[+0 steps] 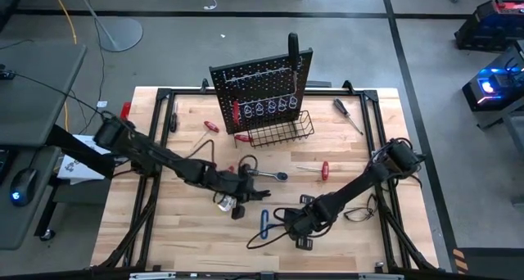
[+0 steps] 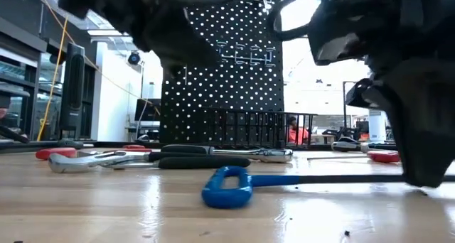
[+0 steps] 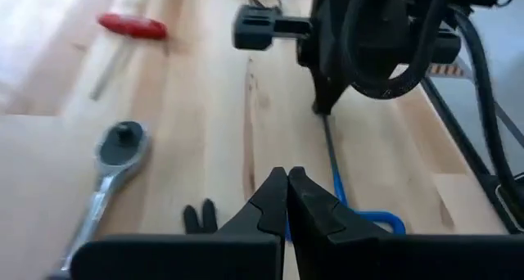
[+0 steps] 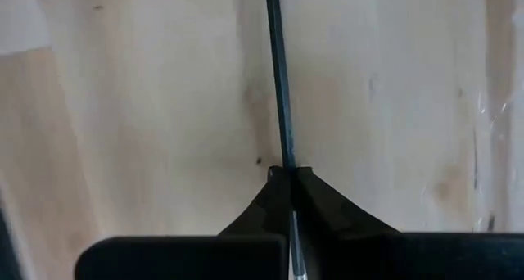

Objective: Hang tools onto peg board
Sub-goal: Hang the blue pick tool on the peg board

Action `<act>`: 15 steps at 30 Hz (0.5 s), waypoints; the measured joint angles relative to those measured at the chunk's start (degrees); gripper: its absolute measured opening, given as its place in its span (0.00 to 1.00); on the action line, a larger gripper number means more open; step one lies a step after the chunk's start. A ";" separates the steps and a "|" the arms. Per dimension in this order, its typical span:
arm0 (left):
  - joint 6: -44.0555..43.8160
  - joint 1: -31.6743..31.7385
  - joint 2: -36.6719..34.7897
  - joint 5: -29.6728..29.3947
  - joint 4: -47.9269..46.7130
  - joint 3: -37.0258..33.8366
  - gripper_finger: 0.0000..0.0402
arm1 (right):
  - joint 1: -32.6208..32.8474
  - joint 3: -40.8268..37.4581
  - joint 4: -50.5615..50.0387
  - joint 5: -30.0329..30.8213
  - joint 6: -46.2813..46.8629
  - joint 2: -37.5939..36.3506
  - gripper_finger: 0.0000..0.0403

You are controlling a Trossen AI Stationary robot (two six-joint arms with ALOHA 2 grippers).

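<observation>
A hex key with a blue loop handle [image 2: 227, 187] and a thin dark shaft lies on the wooden table near its front edge. My right gripper [image 1: 289, 223] points steeply down and is shut on that shaft. Left of it, my left gripper [image 3: 286, 186] hovers above the table, shut with nothing between its fingers. The black peg board [image 1: 262, 85] stands upright at the table's far side, with a wire basket [image 1: 282, 131] at its foot. A silver ratchet wrench [image 1: 270, 175] and a red-handled screwdriver [image 1: 323, 170] lie flat between the grippers and the board. My right gripper pinches the hex key's thin shaft [image 4: 286, 153] between its two fingertips, at the part farthest from the blue handle. The fingers come from above, pointing steeply down. The blue handle [image 3: 383, 223] rests on the table and the shaft runs low and nearly level.
More red-handled screwdrivers [image 1: 211, 126] lie near the board's left foot, and a black-handled one [image 1: 347, 115] lies at the far right. Thin black cables [image 1: 270, 237] loop in the air by the right gripper. A black tubular frame [image 1: 160, 133] borders the tabletop.
</observation>
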 joint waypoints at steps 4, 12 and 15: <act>-0.24 -0.12 -5.70 -2.54 -3.72 0.00 0.00 | -0.19 -0.01 0.39 0.15 -0.59 -1.62 0.00; -1.81 -0.24 -15.04 -7.73 -13.26 0.04 0.00 | -1.11 0.19 -0.30 3.26 -1.44 -5.18 0.00; -2.81 -0.24 -17.71 -7.35 -15.37 0.04 0.00 | -1.85 0.22 -0.45 3.80 -2.42 -6.52 0.01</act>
